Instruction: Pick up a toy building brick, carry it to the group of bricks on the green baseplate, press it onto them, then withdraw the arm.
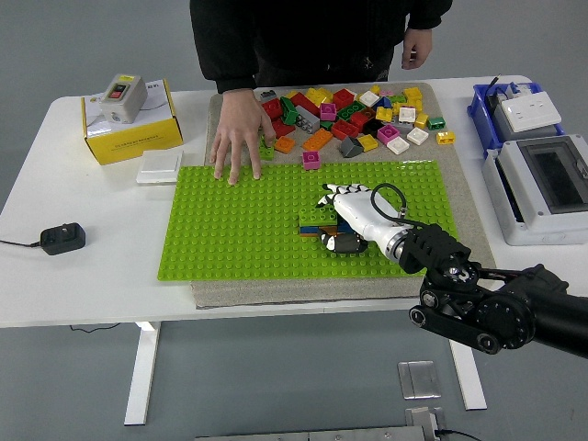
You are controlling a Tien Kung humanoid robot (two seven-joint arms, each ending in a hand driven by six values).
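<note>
No print on the yellow box [131,129] is legible from this height. The right hand [354,217], white with curled fingers, rests on the small stack of bricks [317,221], green over blue and orange, on the green baseplate [239,230]; whether it grips one is unclear. A person's hand [237,138] presses the baseplate's far edge, beside the loose bricks [354,115] on a beige mat on the white table [83,266]

Single head view: high, from near edge of table [83,285], facing forward and down, whole tabletop visible.
</note>
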